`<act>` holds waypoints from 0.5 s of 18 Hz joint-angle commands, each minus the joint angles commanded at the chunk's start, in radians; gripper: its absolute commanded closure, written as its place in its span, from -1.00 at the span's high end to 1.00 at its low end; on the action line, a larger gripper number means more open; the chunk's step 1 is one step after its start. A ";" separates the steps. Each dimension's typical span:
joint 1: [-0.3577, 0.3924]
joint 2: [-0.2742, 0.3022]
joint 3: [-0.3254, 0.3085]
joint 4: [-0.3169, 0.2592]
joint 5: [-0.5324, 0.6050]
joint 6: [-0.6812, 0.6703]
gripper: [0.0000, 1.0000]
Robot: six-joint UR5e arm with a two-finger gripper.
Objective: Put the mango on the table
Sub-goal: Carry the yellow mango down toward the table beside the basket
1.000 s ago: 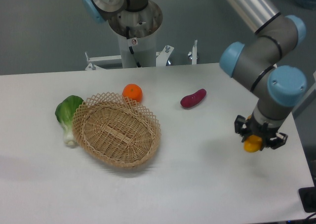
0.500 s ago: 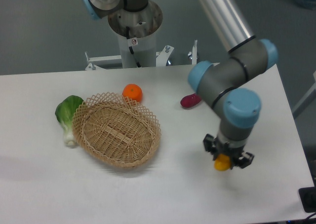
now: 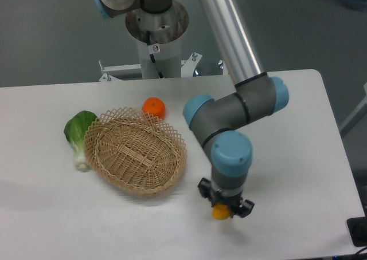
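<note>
— Yellow-orange is what you see first: the mango (image 3: pixel 221 212) shows as a small bright patch under the wrist, near the front edge of the surface (image 3: pixel 298 157), right of the middle. Where is your tool?

— Your tool (image 3: pixel 223 207) points straight down there, its black fingers closed on the mango from both sides. Only the fruit's lower part shows; the rest is hidden by the wrist and the fingers.

— Is the mango down on the surface?

— No. It sits low over the white top, but does not touch it.

— What else lies on your surface?

— A woven wicker basket (image 3: pixel 136 152) sits left of the middle, between the tool and the left edge. It looks empty inside. A round orange fruit (image 3: pixel 153 107) lies just beside the basket's rear rim, toward the back edge. A green leafy vegetable (image 3: pixel 78 136) with a white stalk lies against the basket's left side, its stalk pointing toward the front edge.

— And the arm?

— Your arm (image 3: pixel 229 42) comes in from the back edge as a long silver tube, bends at grey joints with blue caps over the middle of the surface, and drops to the tool. The mango is well apart from the orange fruit and near the basket's right front rim.
</note>
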 joint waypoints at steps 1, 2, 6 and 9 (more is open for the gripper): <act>-0.008 -0.005 0.002 0.000 -0.002 -0.008 -0.15; -0.018 -0.008 0.002 0.000 0.000 -0.012 -0.14; -0.051 -0.011 0.002 0.000 0.000 -0.037 0.18; -0.060 -0.009 0.000 0.000 0.000 -0.051 1.00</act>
